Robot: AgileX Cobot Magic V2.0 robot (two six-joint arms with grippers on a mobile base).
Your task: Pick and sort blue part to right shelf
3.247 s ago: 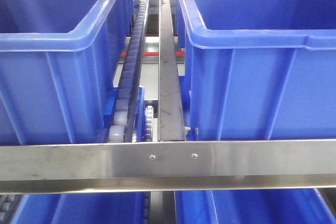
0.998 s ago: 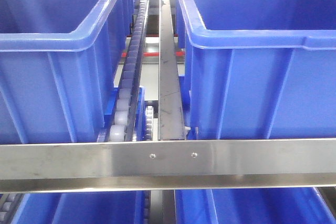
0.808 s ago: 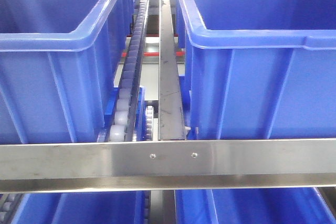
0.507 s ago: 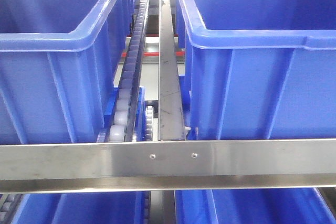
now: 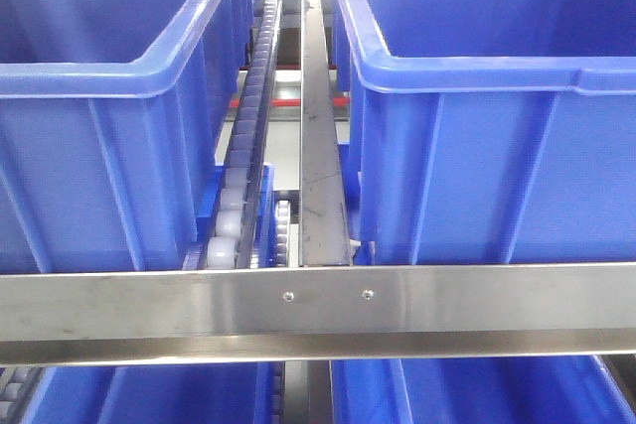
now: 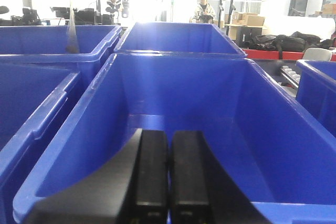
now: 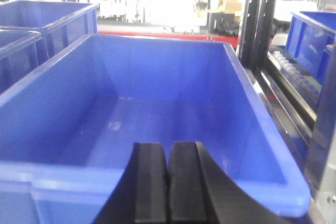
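Front view gives us the stainless-steel-framed right shelf, its flat steel front rail running across the frame with two screws near the middle, and a grey roller track beside a long steel divider strip heading away between two large blue plastic bins, one on the left and one on the right. More blue bins peek out below the rail. Over to the left wrist view: the black left gripper sits at the near rim of a deep blue plastic bin, fingers pressed together with nothing between them. Right wrist view, same story: the black right gripper has its fingers closed tight and bare, poised over the near rim of another blue plastic bin. The small dark-blue bottle-like part shows in none of the views; both bin floors look bare.
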